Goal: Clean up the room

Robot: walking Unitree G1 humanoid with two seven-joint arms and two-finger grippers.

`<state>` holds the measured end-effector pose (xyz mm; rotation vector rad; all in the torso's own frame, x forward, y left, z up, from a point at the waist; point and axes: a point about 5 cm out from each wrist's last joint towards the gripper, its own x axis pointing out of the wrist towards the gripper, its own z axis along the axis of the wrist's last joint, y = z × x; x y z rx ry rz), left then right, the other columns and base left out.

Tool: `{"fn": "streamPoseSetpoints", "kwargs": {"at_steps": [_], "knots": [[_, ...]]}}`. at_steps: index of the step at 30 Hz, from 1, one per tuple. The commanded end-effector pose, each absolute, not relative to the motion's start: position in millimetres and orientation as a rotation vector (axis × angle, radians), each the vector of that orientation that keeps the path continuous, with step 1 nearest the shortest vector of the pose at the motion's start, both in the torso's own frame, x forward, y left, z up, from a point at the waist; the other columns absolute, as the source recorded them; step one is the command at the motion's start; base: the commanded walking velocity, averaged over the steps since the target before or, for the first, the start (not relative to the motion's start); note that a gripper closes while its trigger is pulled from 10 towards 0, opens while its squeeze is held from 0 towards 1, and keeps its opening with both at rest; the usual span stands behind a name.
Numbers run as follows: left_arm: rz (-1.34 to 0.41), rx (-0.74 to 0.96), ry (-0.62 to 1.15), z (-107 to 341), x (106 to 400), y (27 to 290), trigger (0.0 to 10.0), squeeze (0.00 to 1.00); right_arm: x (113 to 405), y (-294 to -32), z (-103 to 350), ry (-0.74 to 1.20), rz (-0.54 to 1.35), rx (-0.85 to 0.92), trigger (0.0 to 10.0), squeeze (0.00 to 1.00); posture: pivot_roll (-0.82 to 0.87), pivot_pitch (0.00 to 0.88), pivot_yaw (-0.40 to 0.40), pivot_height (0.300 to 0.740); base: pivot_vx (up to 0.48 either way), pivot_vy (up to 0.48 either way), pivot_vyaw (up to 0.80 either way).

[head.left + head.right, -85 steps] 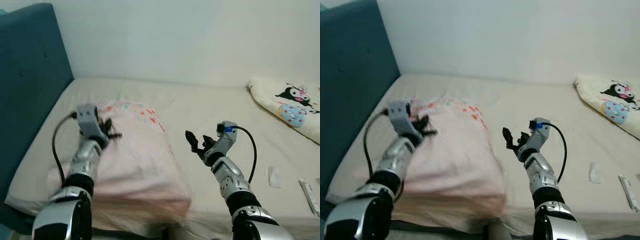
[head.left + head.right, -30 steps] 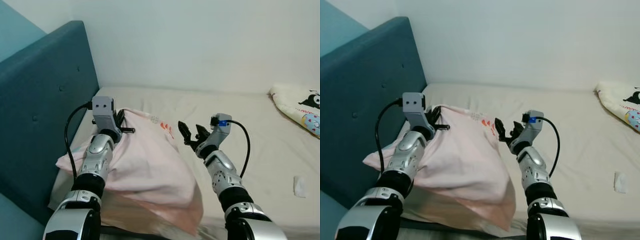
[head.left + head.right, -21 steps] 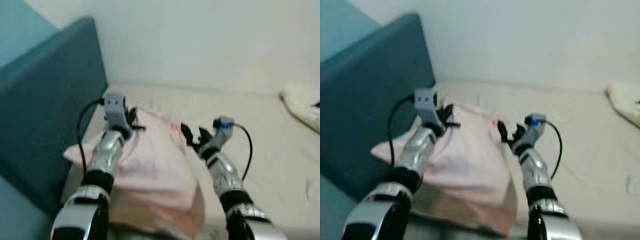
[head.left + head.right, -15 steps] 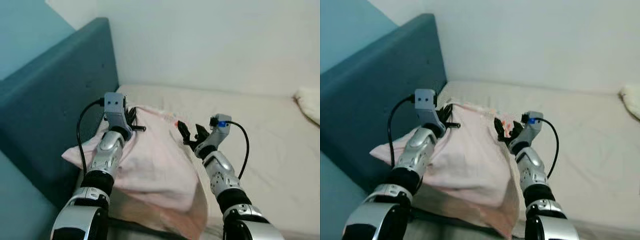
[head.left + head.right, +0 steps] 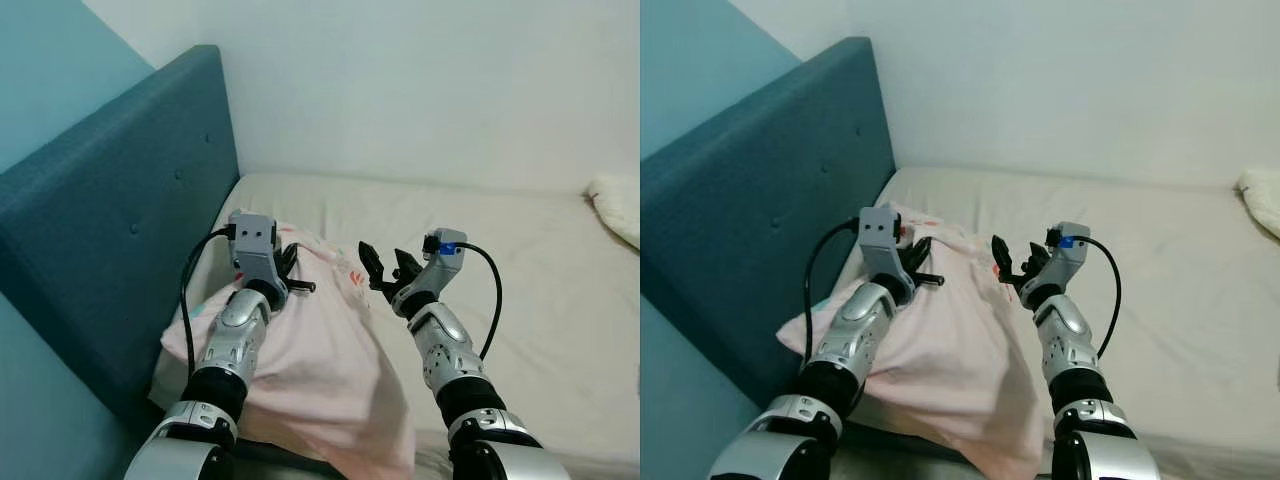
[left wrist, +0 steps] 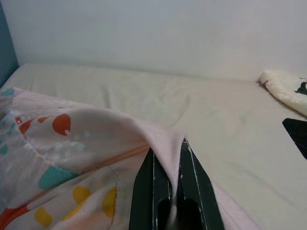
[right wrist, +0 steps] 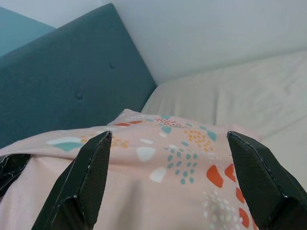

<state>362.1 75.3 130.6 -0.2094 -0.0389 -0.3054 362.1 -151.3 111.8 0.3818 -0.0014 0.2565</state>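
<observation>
A pink pillow (image 5: 300,350) with coloured spots is held up over the bed (image 5: 540,260) at its head end, close to the blue headboard (image 5: 120,230), with its near corner reaching the bed's front edge. The left gripper (image 5: 292,272) holds the pillow up by its edge towards the headboard side; in the left wrist view its two black fingers (image 6: 153,191) are pressed close together with a fold of the pink fabric pinched between them, so that the cloth rises in a ridge at the grip (image 6: 175,187). The printed side of the pillow (image 6: 62,143), with red, teal and yellow shapes, spreads beside that ridge.

The right gripper (image 5: 386,268) is held at the pillow's far right edge, over the spotted border. Its fingers are spread wide and hold nothing: in the right wrist view one finger (image 7: 84,177) and the other stand far apart, with the spotted edge of the pillow (image 7: 168,163) between them and the headboard (image 7: 72,81) beyond.

The bed sheet is cream and runs back to a pale wall (image 5: 1090,80). At the far right edge of the bed lies part of a white cushion (image 5: 615,205); the left wrist view shows it (image 6: 285,91) with a small dark print on it
</observation>
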Motion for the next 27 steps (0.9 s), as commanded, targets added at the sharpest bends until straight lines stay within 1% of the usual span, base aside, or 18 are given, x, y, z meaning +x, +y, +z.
{"fn": "streamPoseSetpoints", "kwargs": {"at_steps": [1,3,8,11,14,15,22,27], "knots": [[-0.285,-0.224,-0.078,140,365,78,10.0,0.0,361,-152,109,0.016,0.256,0.366,10.0,0.0,-0.19,0.0,-0.004,0.74,0.0,0.0,-0.76],[-0.274,-0.221,-0.076,140,366,80,10.0,0.0,361,-152,108,0.02,0.252,0.356,10.0,0.0,-0.19,0.0,-0.004,0.74,0.0,0.0,-0.76],[-0.221,-0.227,-0.079,139,368,96,10.0,0.0,361,-156,108,0.024,0.238,0.349,10.0,0.0,-0.19,0.0,-0.004,0.74,0.0,0.0,-0.75],[-0.211,-0.226,-0.077,138,368,99,10.0,0.0,361,-157,108,0.025,0.235,0.349,10.0,0.0,-0.19,0.0,-0.004,0.74,0.0,0.0,-0.75],[-0.163,-0.226,-0.072,135,368,112,10.0,0.0,361,-159,108,0.02,0.223,0.354,10.0,0.0,-0.19,0.0,-0.007,0.74,0.0,0.0,-0.7],[-0.163,-0.226,-0.072,135,368,112,10.0,0.0,361,-159,108,0.02,0.223,0.354,10.0,0.0,-0.19,0.0,-0.007,0.74,0.0,0.0,-0.61],[-0.13,-0.23,-0.067,131,368,126,10.0,0.0,361,-161,108,0.016,0.217,0.345,10.0,0.0,-0.19,0.0,-0.01,0.74,0.0,0.0,0.0],[-0.124,-0.206,-0.068,132,369,128,10.0,0.0,362,-161,109,0.02,0.216,0.342,10.0,0.0,-0.19,0.0,-0.013,0.74,0.0,0.373,0.0]]}}
